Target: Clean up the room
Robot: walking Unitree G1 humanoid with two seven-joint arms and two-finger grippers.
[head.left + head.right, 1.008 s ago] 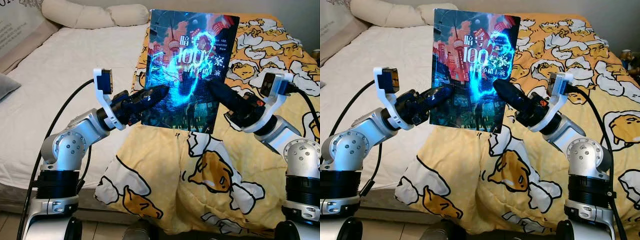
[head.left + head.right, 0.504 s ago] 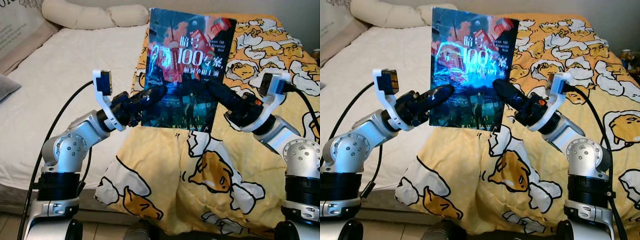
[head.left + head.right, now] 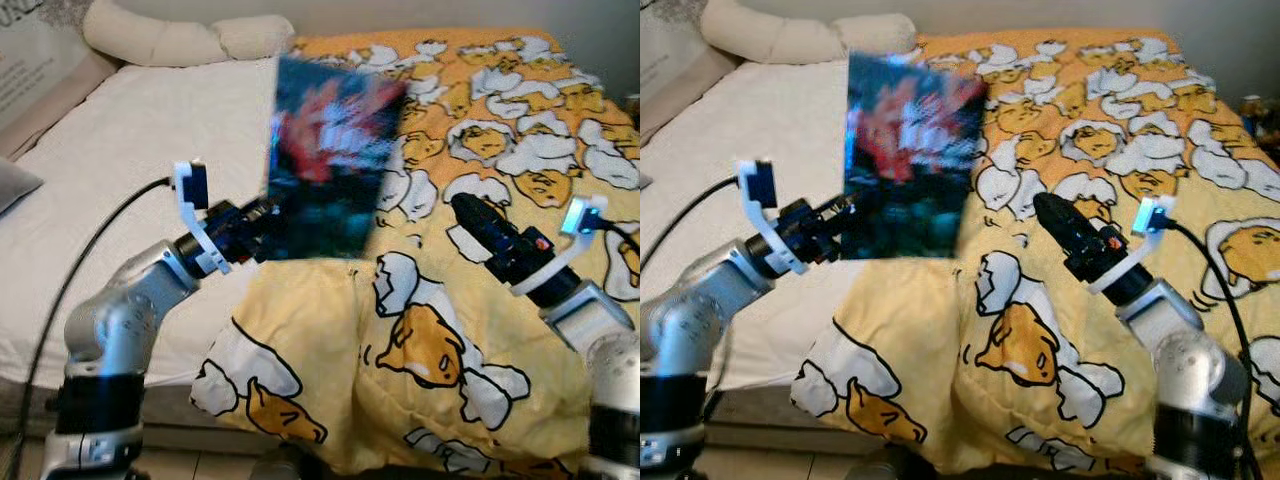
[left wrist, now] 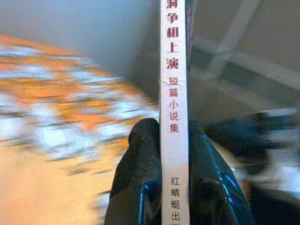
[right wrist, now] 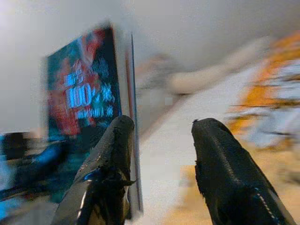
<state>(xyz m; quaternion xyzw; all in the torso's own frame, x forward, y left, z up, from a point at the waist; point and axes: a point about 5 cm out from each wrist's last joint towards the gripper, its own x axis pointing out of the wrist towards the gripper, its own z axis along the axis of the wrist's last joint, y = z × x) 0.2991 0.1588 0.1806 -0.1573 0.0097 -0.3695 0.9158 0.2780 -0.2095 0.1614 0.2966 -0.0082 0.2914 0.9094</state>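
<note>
**Black fingers pinch book above bed**

Black fingers point(image 4: 140, 187) of the left gripper point(image 4: 174, 178) clamp a book point(image 3: 325, 165) at its left edge, one finger on each cover, with the white spine and its printed characters running up between them in the left wrist view. From the head views, the book stands upright and blurred in the air, its dark blue and red cover facing the robot, held over the near left part of the quilt point(image 3: 420, 350). The left arm point(image 3: 130, 320) reaches in from the left, a black cable point(image 3: 70, 270) looping behind it.

The right gripper point(image 3: 470, 215) hangs to the right of the book, apart from it, above the quilt. In the right wrist view its two fingers point(image 5: 108, 178) stand spread with a clear gap between them, grasping nothing, and the book's cover shows beyond them.

The yellow quilt, printed with white and orange egg figures, covers the right side of the bed point(image 3: 120, 150) and drapes over its near edge. White sheet lies bare on the left. A long cream pillow point(image 3: 170, 40) rests at the far end.
</note>
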